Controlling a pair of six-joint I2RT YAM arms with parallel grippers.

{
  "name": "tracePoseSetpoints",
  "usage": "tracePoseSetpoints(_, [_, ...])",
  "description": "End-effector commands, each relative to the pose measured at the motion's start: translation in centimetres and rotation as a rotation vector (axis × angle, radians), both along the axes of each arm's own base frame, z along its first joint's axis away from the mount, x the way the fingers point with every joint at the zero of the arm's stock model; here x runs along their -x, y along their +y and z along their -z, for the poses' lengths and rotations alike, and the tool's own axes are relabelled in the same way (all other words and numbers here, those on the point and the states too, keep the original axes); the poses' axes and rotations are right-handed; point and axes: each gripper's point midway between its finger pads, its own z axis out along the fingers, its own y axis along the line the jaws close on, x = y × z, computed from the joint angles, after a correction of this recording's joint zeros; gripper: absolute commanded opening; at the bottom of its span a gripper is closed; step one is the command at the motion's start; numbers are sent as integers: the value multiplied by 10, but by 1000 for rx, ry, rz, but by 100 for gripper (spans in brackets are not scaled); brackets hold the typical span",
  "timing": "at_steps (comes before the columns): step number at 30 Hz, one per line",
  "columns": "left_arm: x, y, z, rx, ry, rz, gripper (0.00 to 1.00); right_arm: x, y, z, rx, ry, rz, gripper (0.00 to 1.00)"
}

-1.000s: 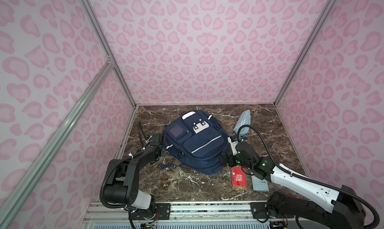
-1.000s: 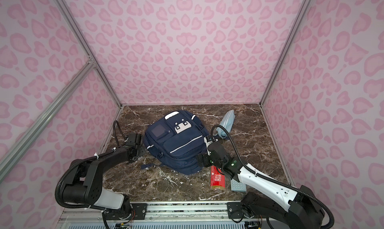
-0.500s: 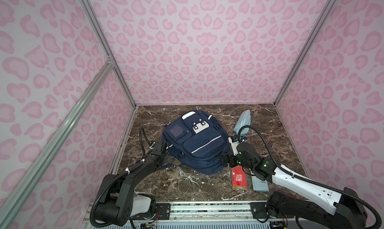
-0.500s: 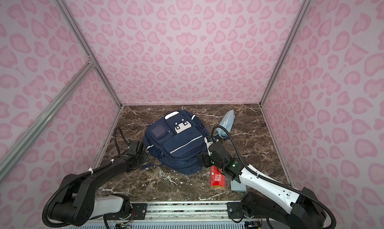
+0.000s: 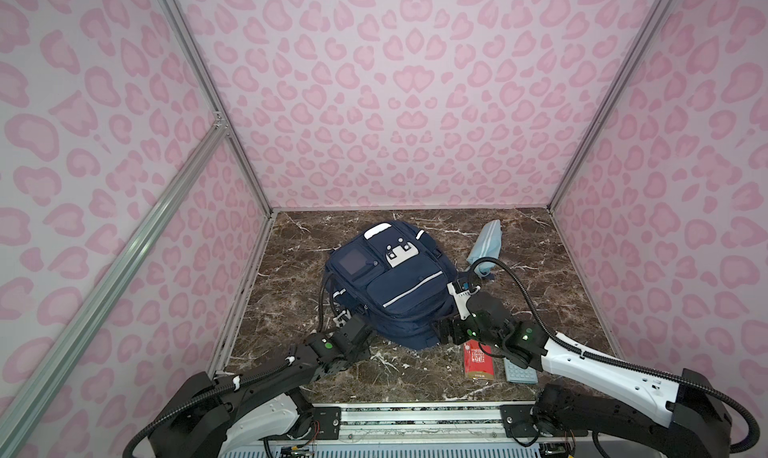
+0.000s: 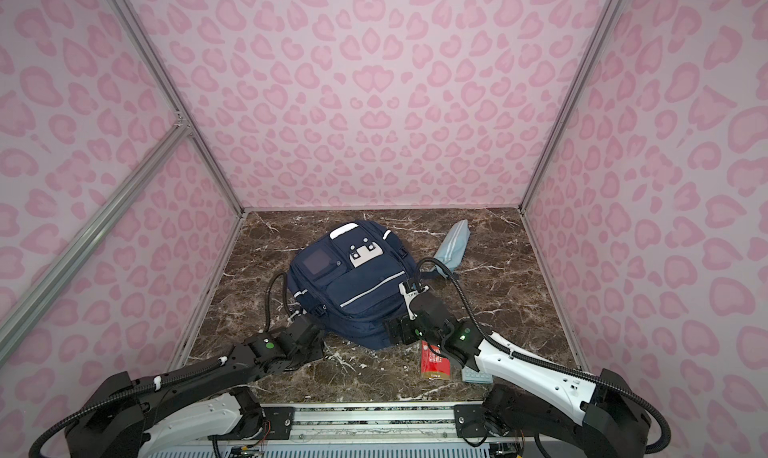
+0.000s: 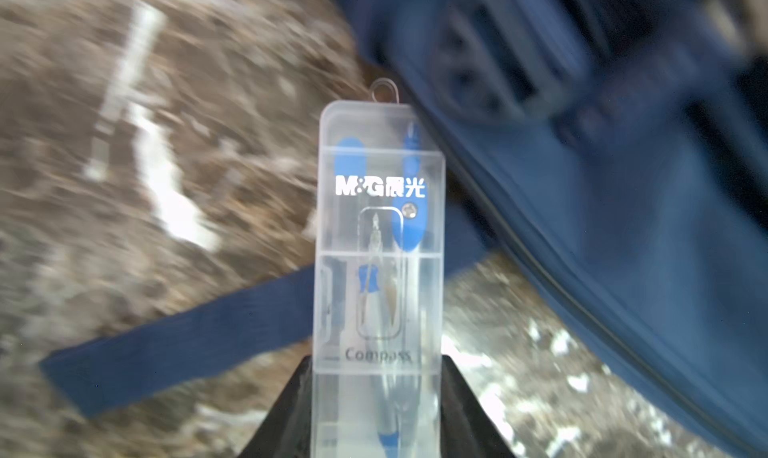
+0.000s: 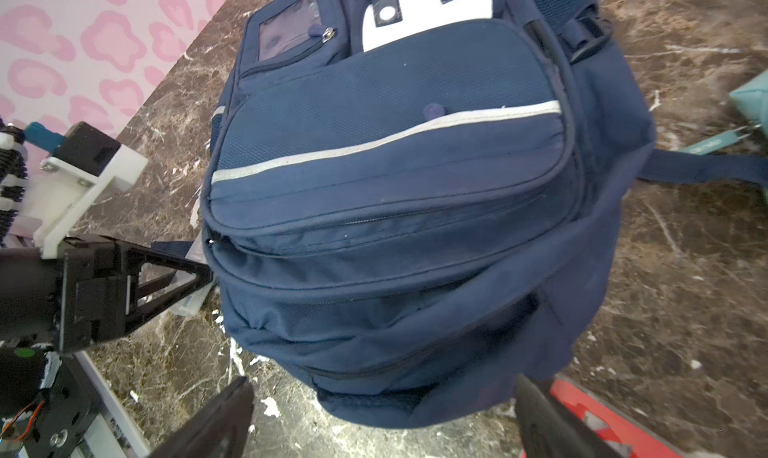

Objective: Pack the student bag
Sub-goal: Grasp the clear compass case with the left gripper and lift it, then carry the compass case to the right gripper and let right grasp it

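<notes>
Left arm [image 5: 266, 377]: enters at lower left in both top views, stretched low, reaching up-right toward frame centre; green light lit at wrist. Left claw [image 7: 376, 360]: clamped on clear compass case [image 7: 380, 235], black fingers [image 7: 291, 410] pressed against its two long sides, case sticking out forward. Right arm [image 5: 602, 364]: enters at lower right, white forearm angled up-left toward centre; green lights lit near wrist. Right claw [image 8: 382, 379]: jaws spread wide, fingertips well apart.
</notes>
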Motion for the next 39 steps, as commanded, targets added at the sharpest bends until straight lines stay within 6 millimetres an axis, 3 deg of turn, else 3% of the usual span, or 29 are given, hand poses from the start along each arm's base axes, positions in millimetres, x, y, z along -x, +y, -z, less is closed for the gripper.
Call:
tracePoseSetpoints(1, [1,-32,-3,38,-1,-8,38,3,14,-4,-20,-13,-20,99])
tracePoseSetpoints(6, [8,-72,4,21,18,83,40,25,40,8,-5,7,-108,97])
tracePoseSetpoints(10, [10,-85,11,40,44,120,61,38,47,24,6,36,-123,97])
tracePoseSetpoints(14, [7,-79,-4,19,6,143,79,49,53,32,47,19,-157,97])
tracePoseSetpoints(20, [-7,-47,-42,35,-113,107,82,56,62,40,13,25,-141,91])
tracePoseSetpoints(23, [-21,-25,-64,25,-171,103,81,57,74,44,19,28,-149,99])
tracePoseSetpoints(27, [-34,4,-89,-4,-238,60,80,64,100,50,57,31,-220,99])
tracePoseSetpoints(31, [-44,25,-106,37,-279,42,80,59,123,70,164,50,-209,99])
tracePoseSetpoints(34, [-50,47,-119,15,-319,0,86,53,134,86,228,63,-183,99])
tracePoseSetpoints(36, [-52,60,-121,-13,-326,-31,88,47,135,94,288,73,-145,95])
tracePoseSetpoints(39, [-54,62,-118,-10,-316,-34,87,45,137,104,321,91,-131,88])
